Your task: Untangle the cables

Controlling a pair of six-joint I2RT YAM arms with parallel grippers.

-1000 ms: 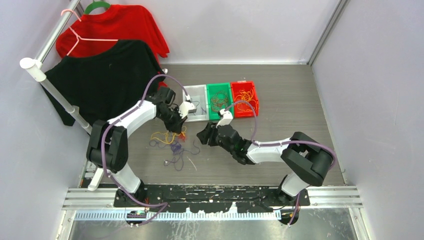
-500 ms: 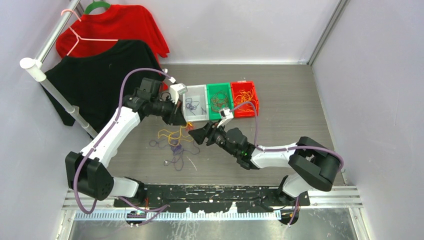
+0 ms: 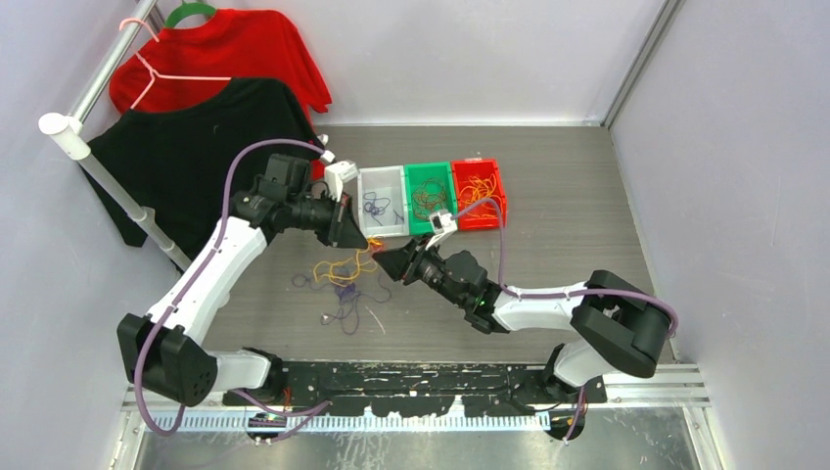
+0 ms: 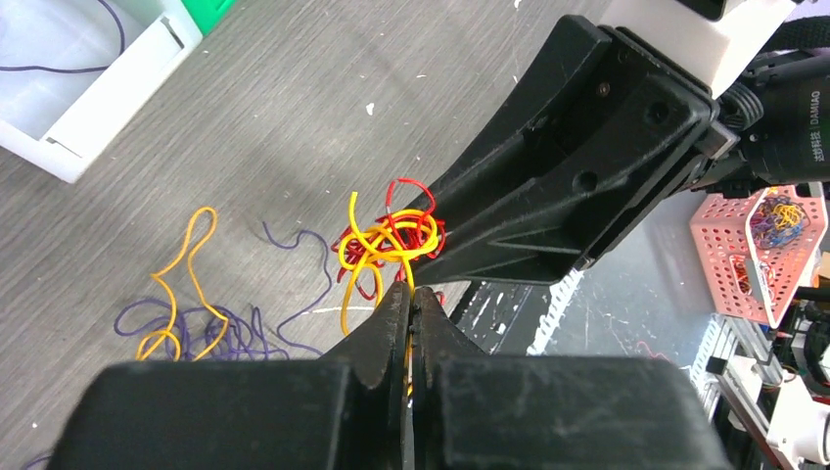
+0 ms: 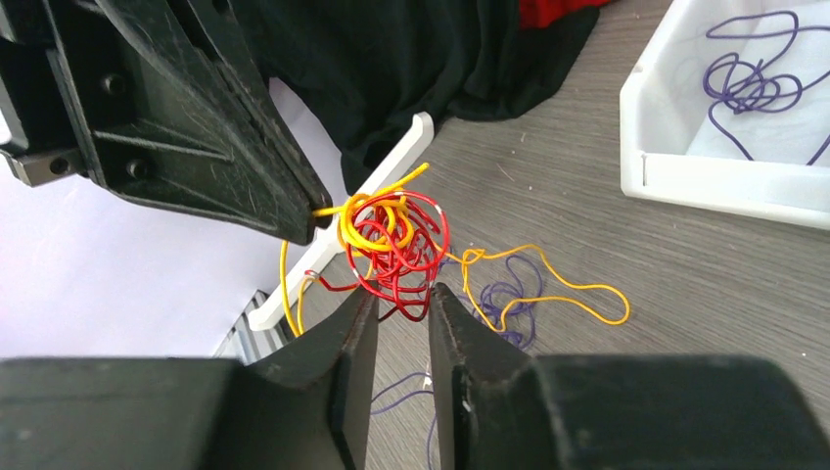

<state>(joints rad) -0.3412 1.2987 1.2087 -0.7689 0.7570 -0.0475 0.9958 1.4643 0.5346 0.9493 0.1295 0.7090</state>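
Note:
A small knot of red and yellow cables (image 4: 391, 238) hangs in the air between my two grippers. My left gripper (image 4: 411, 294) is shut on a yellow strand coming out of that knot. From the opposite side my right gripper (image 5: 396, 294) faces the same knot (image 5: 396, 240). Its jaws stand a narrow gap apart, and the lowest red loops dip between the fingertips without being pinched. In the top view the knot (image 3: 368, 253) sits between the left gripper (image 3: 354, 241) and the right gripper (image 3: 387, 260). Loose orange and purple cables (image 3: 338, 289) lie on the table below.
At the back of the table stand a white bin (image 3: 390, 233) with purple cables, a green bin (image 3: 433, 229) and a red bin (image 3: 482, 226) with orange cables. A black shirt (image 3: 196, 166) and a red shirt (image 3: 225, 49) hang on a rack at the left.
The left arm swung up, lifting the knot off the table. The right gripper moved in towards the knot, and its jaws widened, then narrowed around the red loops.

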